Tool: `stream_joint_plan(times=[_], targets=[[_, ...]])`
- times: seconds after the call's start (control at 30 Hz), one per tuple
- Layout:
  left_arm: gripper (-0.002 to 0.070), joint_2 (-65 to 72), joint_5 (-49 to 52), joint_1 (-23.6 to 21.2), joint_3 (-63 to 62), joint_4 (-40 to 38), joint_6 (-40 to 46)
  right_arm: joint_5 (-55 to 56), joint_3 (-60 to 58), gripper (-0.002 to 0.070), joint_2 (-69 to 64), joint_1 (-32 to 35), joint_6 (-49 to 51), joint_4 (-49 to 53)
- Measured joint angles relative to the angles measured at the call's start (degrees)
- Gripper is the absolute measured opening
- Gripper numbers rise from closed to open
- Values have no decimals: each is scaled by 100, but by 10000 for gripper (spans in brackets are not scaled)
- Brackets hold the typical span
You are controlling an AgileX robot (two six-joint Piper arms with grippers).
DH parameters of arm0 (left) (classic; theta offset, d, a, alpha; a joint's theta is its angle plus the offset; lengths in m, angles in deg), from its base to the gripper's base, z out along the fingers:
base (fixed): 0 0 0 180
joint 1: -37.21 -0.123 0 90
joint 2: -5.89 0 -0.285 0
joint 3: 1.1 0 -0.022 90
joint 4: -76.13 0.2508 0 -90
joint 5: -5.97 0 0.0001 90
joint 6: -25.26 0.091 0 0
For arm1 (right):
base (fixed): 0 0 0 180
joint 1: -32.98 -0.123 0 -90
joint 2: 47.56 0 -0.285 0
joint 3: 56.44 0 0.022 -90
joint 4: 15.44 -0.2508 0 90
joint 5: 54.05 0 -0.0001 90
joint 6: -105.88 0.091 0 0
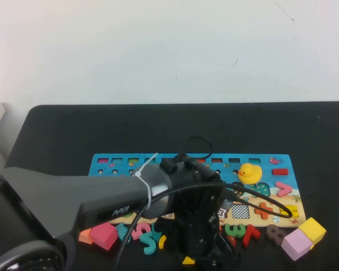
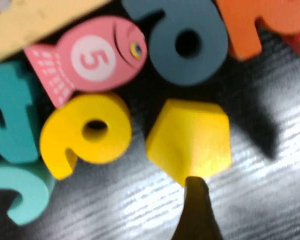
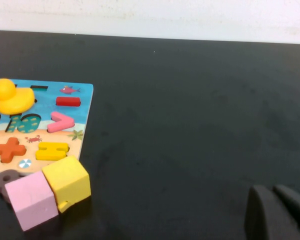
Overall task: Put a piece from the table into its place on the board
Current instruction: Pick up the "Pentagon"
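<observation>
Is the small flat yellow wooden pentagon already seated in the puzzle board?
No, the yellow pentagon lies on the black table under the open left gripper.

Pentagon piece [image 2: 190,137] on table [image 1: 73,130] in front of board [image 1: 107,167], beside the yellow number.

A: What is carrying the objects?
B: A matt black table [image 1: 62,130] is spanning the lower half of the high view. The board [image 1: 101,164] is lying flat at centre frame.

A: What is resting directly on the black surface?
B: The yellow pentagon piece [image 1: 188,261] is lying at the bottom edge, below the board. A yellow cube [image 1: 312,230] and a pink cube [image 1: 296,244] are sitting touching at lower right. A red block [image 1: 104,236] is lying at lower left, with loose numbers scattered between.
</observation>
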Motion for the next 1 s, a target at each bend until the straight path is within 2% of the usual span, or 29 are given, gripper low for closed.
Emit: stream_joint_plan(times=[0.2,0.53,0.83,1.0], targets=[[437,0,-248,-27,0,14,-50,0,0,19,0,0,0,0],[437,0,-209,-37,0,898,-908,0,0,19,0,0,-3,0],[437,0,-105,-37,0,907,-1045,0,0,19,0,0,-3,0],[437,135,-105,-37,0,663,-1055,0,0,19,0,0,-3,0]])
